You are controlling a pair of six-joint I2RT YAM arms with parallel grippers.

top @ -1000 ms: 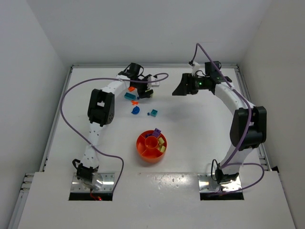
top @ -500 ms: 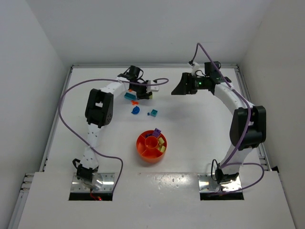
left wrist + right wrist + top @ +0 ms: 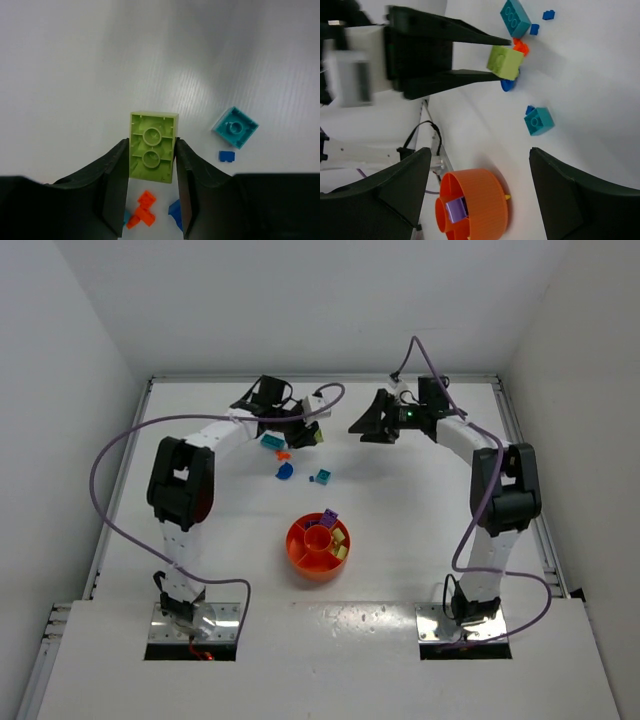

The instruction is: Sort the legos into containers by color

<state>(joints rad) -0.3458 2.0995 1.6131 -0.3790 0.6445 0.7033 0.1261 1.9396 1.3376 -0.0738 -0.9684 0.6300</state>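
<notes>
Lime brick [image 3: 151, 146] clamped in the left gripper [image 3: 307, 432], far side of the table [image 3: 420, 520], over loose legos: teal brick [image 3: 235, 127], blue bit [image 3: 226, 156], orange piece [image 3: 142, 210]. Left arm reaches far forward. Right gripper [image 3: 480, 150] faces it, jaws wide apart, empty. Orange tray [image 3: 303, 555] mid-table: purple brick [image 3: 328, 515] in one wedge, yellow [image 3: 342, 551] in another.

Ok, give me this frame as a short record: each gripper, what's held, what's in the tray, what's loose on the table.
left gripper: shut on the lime green brick, which sits between its fingers
right gripper: open, empty
tray: orange; purple brick in one section, yellow brick in another
loose on table: larger teal brick, square teal brick, orange piece, small blue pieces
sorting: unfinished
</notes>
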